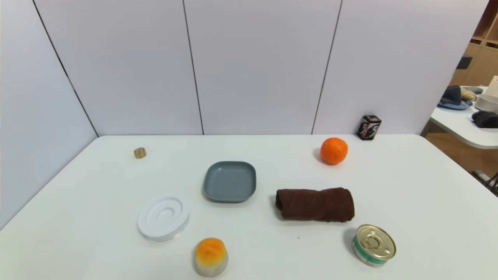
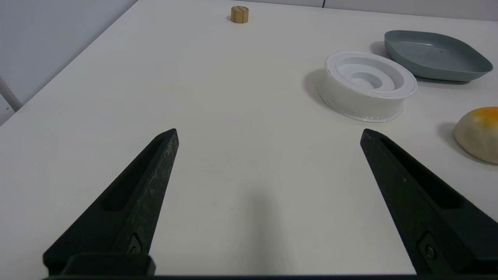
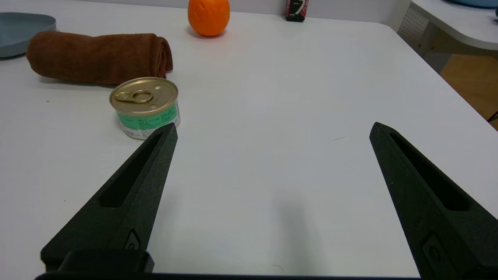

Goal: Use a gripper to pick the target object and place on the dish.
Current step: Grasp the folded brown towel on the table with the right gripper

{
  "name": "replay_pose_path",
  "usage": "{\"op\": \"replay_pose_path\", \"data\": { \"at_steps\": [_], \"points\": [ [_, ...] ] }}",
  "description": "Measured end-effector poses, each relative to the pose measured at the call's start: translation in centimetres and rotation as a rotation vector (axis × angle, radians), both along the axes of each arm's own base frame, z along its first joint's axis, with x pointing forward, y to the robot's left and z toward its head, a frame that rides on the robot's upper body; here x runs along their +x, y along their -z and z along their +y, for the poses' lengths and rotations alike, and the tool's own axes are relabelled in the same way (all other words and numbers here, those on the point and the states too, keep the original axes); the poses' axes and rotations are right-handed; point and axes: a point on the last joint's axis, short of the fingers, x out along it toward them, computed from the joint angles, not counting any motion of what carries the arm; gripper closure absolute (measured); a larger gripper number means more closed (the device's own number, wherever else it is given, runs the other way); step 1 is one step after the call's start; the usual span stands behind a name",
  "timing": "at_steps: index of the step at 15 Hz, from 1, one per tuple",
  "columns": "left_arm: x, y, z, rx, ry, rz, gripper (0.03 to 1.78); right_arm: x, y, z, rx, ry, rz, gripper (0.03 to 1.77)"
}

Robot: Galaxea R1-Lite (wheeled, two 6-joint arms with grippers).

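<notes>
Brown towel (image 1: pixel 315 204) lies between dish (image 1: pixel 230 181) and tin can (image 1: pixel 374 245), orange (image 1: pixel 334 150) behind

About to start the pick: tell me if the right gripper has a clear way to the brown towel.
Probably yes. The right gripper is open over bare table, and the brown towel lies uncovered ahead. Only the can stands near that line, apart from the towel, so coming in from above should clear it.

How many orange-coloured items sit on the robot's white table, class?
2. The round orange fruit sits near the back right, behind the brown towel. The orange-topped bun sits at the front, just right of the white disc. None seems hidden.
</notes>
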Motion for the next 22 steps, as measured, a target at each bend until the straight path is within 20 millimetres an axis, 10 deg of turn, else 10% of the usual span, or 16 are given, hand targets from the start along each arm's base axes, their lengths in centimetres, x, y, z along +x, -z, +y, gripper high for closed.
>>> {"op": "replay_pose_path", "data": {
  "at_steps": [8, 14, 22],
  "points": [
    [0.0, 0.0, 0.0, 0.000, 0.000, 0.000, 0.12, -0.3, -0.6, 0.0, -0.004, -0.010, 0.021, 0.09],
    [0.0, 0.0, 0.0, 0.000, 0.000, 0.000, 0.12, 0.2, -9.0, -0.1, -0.002, -0.083, 0.149, 0.09],
    [0.0, 0.0, 0.0, 0.000, 0.000, 0.000, 0.12, 14.2, -22.8, 3.0, -0.082, -0.275, 0.483, 0.09]
  ]
}}
